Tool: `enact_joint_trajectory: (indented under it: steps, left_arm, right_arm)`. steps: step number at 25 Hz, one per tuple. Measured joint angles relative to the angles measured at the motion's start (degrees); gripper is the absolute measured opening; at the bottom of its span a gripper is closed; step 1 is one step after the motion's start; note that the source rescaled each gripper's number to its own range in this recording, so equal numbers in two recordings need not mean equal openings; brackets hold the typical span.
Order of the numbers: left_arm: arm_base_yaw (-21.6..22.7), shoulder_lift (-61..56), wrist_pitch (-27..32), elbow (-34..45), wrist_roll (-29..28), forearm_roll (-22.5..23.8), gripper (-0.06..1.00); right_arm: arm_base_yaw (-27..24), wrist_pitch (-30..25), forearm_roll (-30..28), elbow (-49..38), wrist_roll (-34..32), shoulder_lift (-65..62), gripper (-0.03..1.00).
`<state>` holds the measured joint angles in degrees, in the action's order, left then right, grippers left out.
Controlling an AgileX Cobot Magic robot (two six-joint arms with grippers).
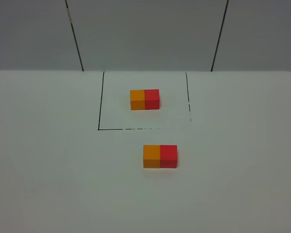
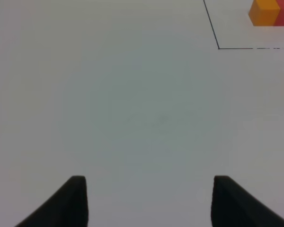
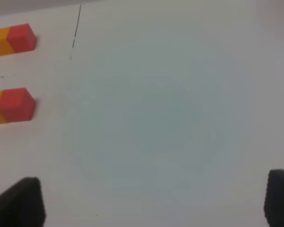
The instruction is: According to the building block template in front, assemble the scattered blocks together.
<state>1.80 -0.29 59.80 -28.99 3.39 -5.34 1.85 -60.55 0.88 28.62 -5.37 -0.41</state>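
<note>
The building block template, an orange cube [image 1: 137, 99] flush with a red cube [image 1: 152, 98], sits inside a black outlined square [image 1: 100, 111] at the back of the table. The scattered blocks, an orange cube [image 1: 151, 156] and a red cube [image 1: 169, 156], stand flush side by side in front of the square, orange on the left. Neither gripper shows in the exterior high view. My left gripper [image 2: 149, 201] is open and empty over bare table, with the template [image 2: 267, 12] far off. My right gripper [image 3: 151, 198] is open and empty, apart from the front pair [image 3: 16, 104] and the template [image 3: 14, 39].
The white table [image 1: 48, 170] runs to a grey panelled wall [image 1: 145, 34] at the back. The square's front line [image 1: 145, 128] is broken and faint on its right side.
</note>
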Motion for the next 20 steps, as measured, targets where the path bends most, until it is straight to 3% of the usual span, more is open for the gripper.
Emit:
enact_joint_trajectory:
  steps: [20]
  left_arm:
    - [0.0, 0.0, 0.0, 0.0, 0.0, 0.0, 0.24]
  right_arm:
    - [0.0, 0.0, 0.0, 0.0, 0.0, 0.0, 0.82]
